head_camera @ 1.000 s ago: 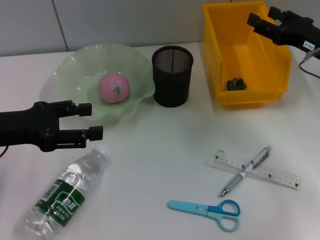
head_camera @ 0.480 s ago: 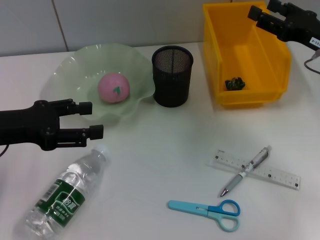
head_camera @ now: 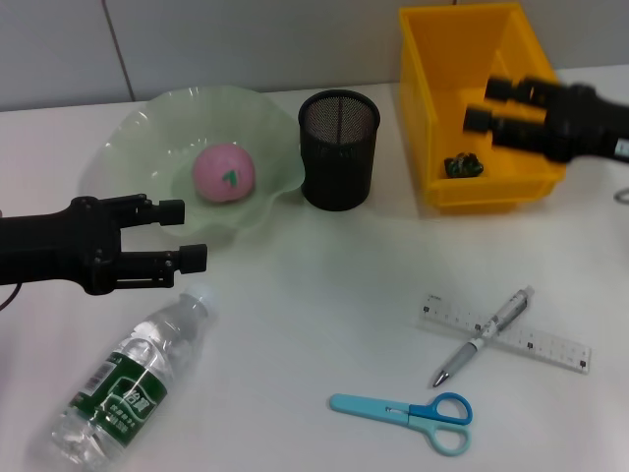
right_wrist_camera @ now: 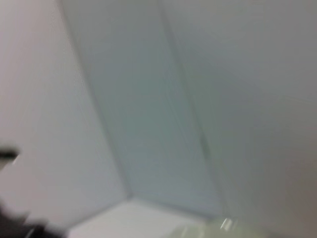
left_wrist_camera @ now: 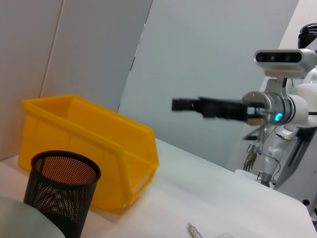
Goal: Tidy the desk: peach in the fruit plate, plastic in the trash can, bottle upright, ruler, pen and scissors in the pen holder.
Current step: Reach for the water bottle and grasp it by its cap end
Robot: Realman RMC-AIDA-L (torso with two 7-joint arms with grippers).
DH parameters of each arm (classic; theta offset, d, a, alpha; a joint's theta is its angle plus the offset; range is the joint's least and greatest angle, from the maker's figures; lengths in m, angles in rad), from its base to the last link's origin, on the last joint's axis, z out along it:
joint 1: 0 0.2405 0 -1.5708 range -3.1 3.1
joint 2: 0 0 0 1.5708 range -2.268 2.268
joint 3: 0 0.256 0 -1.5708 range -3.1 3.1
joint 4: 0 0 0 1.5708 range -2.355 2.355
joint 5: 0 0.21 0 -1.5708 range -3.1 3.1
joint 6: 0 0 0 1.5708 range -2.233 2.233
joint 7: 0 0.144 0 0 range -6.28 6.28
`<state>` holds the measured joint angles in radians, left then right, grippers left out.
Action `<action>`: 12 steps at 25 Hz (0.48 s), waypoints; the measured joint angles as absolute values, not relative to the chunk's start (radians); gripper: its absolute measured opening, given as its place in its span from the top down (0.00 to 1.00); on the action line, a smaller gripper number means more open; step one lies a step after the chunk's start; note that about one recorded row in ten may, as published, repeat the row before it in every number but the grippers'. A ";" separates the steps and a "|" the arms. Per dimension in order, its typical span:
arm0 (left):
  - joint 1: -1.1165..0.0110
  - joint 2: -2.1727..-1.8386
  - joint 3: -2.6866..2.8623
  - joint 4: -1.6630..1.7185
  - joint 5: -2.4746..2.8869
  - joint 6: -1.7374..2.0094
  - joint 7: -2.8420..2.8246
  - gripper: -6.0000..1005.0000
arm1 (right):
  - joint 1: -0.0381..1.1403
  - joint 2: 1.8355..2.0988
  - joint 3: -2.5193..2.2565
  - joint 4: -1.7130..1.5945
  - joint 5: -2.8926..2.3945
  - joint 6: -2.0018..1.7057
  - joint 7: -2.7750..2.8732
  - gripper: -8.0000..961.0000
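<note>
- Right gripper (head_camera: 482, 105) had swung inward from the far rim of the yellow trash can (head_camera: 425, 88) within the last second, and hung over the bin's open mouth, its two fingers spread apart and holding nothing.
- Beneath it, a small dark crumpled piece of plastic (head_camera: 462, 165) lay on the bin floor near the front wall, apart from the fingers; judged from that, the plastic step was done and the arm was leaving the bin.
- Left gripper (head_camera: 189, 234) had barely shifted over that second: it hovered between the fruit plate (head_camera: 128, 138) and the cap of the lying bottle (head_camera: 128, 383), fingers parted and empty.
- The peach (head_camera: 223, 172) sat in the fruit plate, so that step also looked finished.
- The bottle lay on its side near the left gripper, not yet upright, probably that arm's next job.
- The ruler (head_camera: 536, 339) with the pen (head_camera: 484, 336) lying across it, and the scissors (head_camera: 405, 413) just in front of them, were on the table, well apart from the empty pen holder (head_camera: 338, 149); these seemed within the right arm's reach.
</note>
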<state>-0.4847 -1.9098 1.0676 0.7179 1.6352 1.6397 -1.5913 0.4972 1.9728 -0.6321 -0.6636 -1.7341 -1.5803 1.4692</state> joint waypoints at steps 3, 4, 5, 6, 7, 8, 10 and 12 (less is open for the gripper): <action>-0.484 -1.910 1.068 0.718 1.635 1.640 -1.594 0.17 | 0.502 1.964 -0.638 -0.680 -1.837 -1.639 1.494 0.22; -0.484 -1.910 1.068 0.718 1.635 1.640 -1.594 0.17 | 0.504 1.963 -0.638 -0.687 -1.863 -1.651 1.499 0.22; -0.484 -1.910 1.068 0.718 1.635 1.640 -1.594 0.17 | 0.506 1.963 -0.638 -0.698 -1.897 -1.667 1.506 0.22; -0.481 -1.909 1.068 0.718 1.635 1.640 -1.596 0.17 | 0.507 1.963 -0.638 -0.706 -1.928 -1.683 1.510 0.22; -0.480 -1.909 1.068 0.718 1.635 1.640 -1.596 0.17 | 0.510 1.963 -0.639 -0.712 -1.958 -1.701 1.513 0.23; -0.478 -1.908 1.068 0.718 1.635 1.640 -1.596 0.17 | 0.513 1.963 -0.639 -0.716 -1.986 -1.723 1.513 0.23; -0.475 -1.908 1.068 0.718 1.635 1.640 -1.596 0.17 | 0.519 1.963 -0.639 -0.719 -2.034 -1.761 1.510 0.23; -0.474 -1.909 1.068 0.717 1.637 1.639 -1.597 0.17 | 0.526 1.968 -0.640 -0.722 -2.082 -1.789 1.493 0.23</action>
